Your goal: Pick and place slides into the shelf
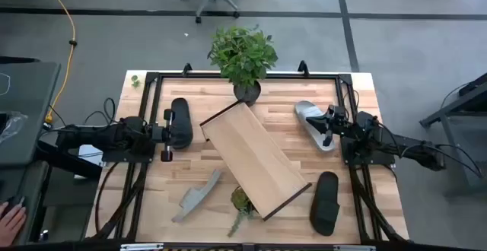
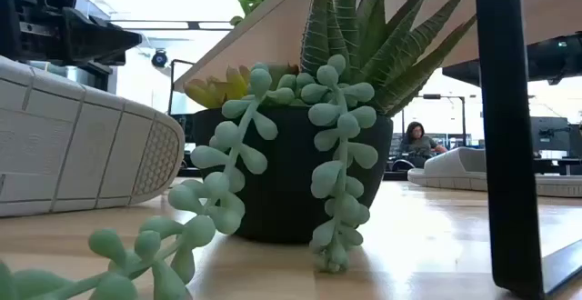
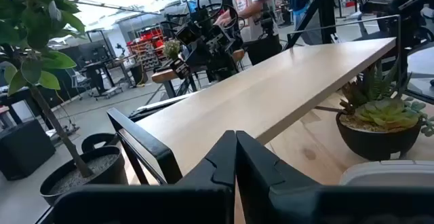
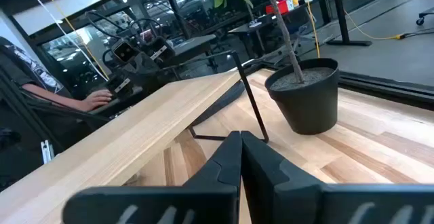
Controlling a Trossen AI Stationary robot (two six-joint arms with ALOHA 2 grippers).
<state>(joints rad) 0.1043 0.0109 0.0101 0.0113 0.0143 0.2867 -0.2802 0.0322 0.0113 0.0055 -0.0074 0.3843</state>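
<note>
**Both arms at the sandals; shelf still bare**

1. Near table edge: grey slide lying on its side left of the shelf's near corner; black slide flat to the right of that corner. Neither is attended by an arm. A small succulent pot sits tucked under the shelf's near edge.

2. Centre: the shelf lies diagonally across the table, its board carrying nothing. Judged stage: opening, no slide placed.

3. Mid-left: left gripper just beside a black slide, arm stretched in low and level from the left edge. Its wrist view shows the fingers pressed together, pinching nothing.

4. Mid-right: right gripper over a grey slide, arm reaching in level from the right. Fingers likewise closed in its wrist view, empty.

5. Far edge: tall leafy plant in a dark pot.

Next move, as judged: spread the jaws, settle around a strap or sole edge, lift, carry to the board.
</note>
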